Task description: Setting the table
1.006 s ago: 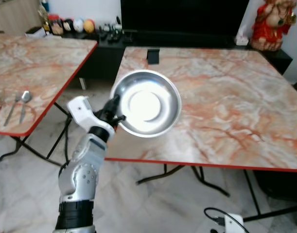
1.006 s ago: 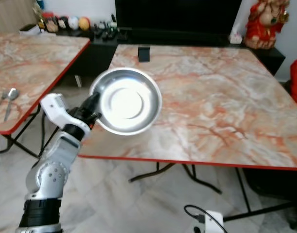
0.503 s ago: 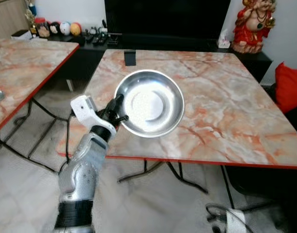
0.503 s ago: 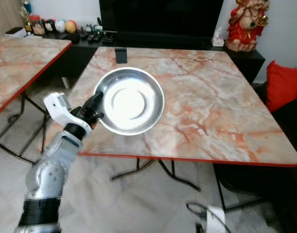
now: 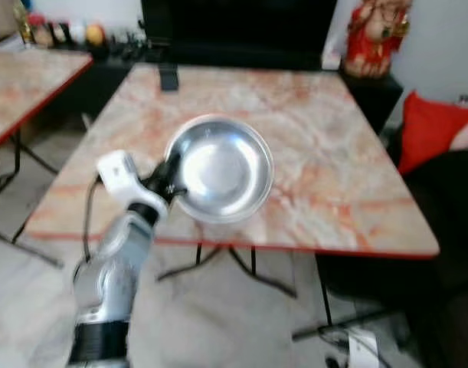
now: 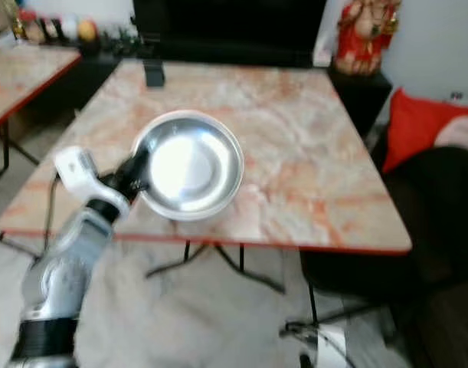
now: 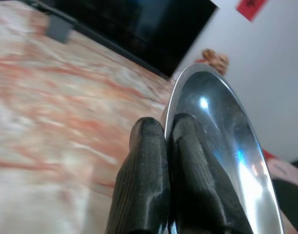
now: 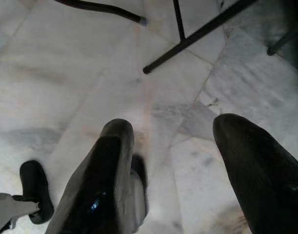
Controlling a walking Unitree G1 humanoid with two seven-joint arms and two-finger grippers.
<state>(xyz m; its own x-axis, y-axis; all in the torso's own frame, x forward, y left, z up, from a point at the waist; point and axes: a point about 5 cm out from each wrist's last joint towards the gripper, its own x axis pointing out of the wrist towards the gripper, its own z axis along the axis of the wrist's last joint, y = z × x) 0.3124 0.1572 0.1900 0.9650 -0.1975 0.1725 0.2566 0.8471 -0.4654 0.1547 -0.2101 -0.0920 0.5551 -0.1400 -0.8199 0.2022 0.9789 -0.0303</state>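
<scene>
The marble counter (image 5: 318,146) carries no place setting yet. The left tool (image 5: 169,182) is clamped on the rim of a steel bowl (image 5: 222,169), held above the counter's near edge. The right tool (image 8: 183,170) hangs idle over the floor, fingers apart; setting down remains.

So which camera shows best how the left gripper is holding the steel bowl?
The left wrist view: the left gripper is shut on the steel bowl, its black fingers clamping the rim. Both eye views show the bowl over the marble table, but blurred.
</scene>
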